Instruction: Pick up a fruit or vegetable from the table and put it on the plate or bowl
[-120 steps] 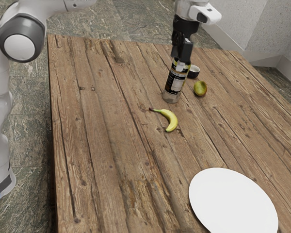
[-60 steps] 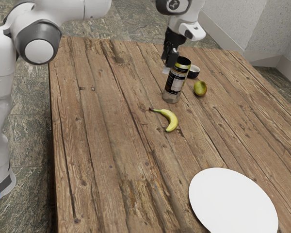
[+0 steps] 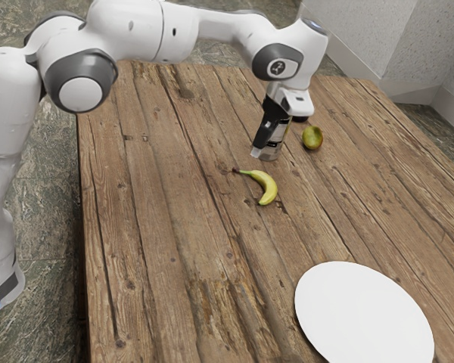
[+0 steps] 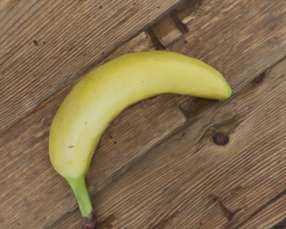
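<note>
Now the banana [image 3: 263, 186] lies on the bench [image 3: 174, 249], well apart from the plate [image 3: 363, 318]. Just above the banana hangs the claw [image 3: 257, 149]; how wide it stands I cannot tell. Lowering carelessly could topple the bottle [image 3: 280, 136] just beyond the banana.

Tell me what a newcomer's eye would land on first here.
A yellow banana lies in the middle of the weathered wooden table. A big white plate sits at the near edge, toward the exterior view's right. The white arm arches over the far side.
</note>
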Robot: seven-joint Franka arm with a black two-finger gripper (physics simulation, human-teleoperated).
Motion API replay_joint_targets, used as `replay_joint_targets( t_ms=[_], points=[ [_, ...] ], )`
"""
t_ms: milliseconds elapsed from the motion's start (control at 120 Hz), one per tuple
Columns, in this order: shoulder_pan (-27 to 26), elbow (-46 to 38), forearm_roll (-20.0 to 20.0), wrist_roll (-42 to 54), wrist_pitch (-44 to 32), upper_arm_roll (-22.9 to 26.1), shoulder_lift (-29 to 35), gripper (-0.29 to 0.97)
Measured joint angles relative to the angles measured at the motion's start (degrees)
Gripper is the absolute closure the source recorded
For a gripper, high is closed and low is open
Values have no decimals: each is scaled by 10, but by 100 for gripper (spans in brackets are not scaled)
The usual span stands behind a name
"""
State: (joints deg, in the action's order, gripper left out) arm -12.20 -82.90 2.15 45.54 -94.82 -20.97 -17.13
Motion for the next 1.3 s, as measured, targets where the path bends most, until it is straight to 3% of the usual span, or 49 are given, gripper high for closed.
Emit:
replay_joint_targets(
  t_ms=[425, 958, 1300],
  points=[
    [-1, -21, 3, 121, -73, 21, -35, 0],
    [32, 67, 43, 223, -80, 22, -143, 0],
    [34, 70, 48, 260, -82, 30, -152, 0]
  ],
)
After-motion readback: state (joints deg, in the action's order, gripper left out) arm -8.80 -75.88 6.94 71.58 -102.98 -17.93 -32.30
